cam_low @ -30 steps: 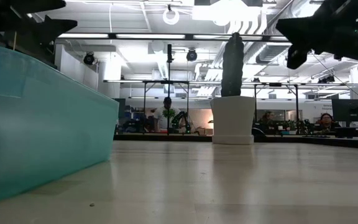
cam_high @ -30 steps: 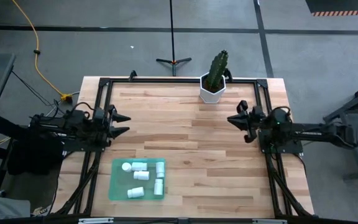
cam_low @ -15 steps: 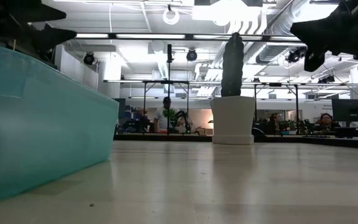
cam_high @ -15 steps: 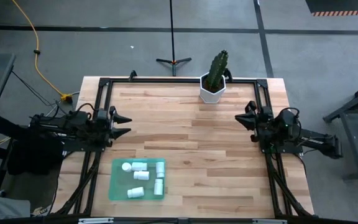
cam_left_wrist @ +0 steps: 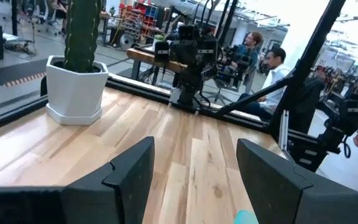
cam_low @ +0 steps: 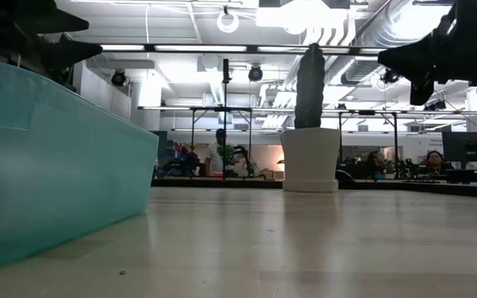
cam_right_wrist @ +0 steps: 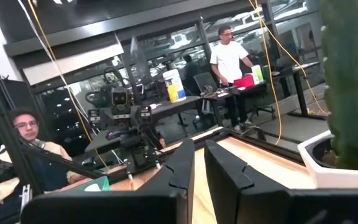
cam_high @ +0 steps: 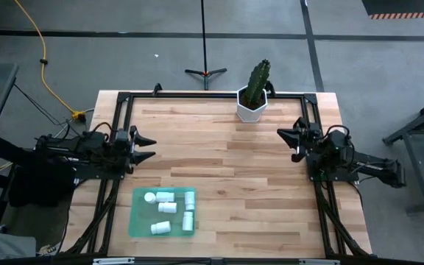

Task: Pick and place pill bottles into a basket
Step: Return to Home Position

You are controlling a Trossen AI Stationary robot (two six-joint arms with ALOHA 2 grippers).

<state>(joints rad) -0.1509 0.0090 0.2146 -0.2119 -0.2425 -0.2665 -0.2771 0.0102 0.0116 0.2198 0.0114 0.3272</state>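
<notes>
Six small white pill bottles (cam_high: pixel 168 207) lie on their sides or stand inside the translucent green tray (cam_high: pixel 136 221) near the table's front left; the tray's wall fills the left of the low view (cam_low: pixel 56 165). My left gripper (cam_high: pixel 150 147) is open and empty above the table's left side, beyond the tray; it also shows in its wrist view (cam_left_wrist: pixel 194 168). My right gripper (cam_high: pixel 280 135) hovers empty over the table's right side, its fingers almost together in its wrist view (cam_right_wrist: pixel 199 165). Neither gripper touches a bottle.
A white hexagonal pot with a green cactus (cam_high: pixel 255 94) stands at the far edge, middle right. A black frame runs along the table's edges (cam_high: pixel 197 96). Bare wood lies between the two grippers. People sit and stand in the room beyond the table (cam_right_wrist: pixel 229 68).
My right gripper has drawn back a little toward the table's right edge and then drifted toward the far edge, its arm folding at the elbow. The bottles and tray have not moved.
</notes>
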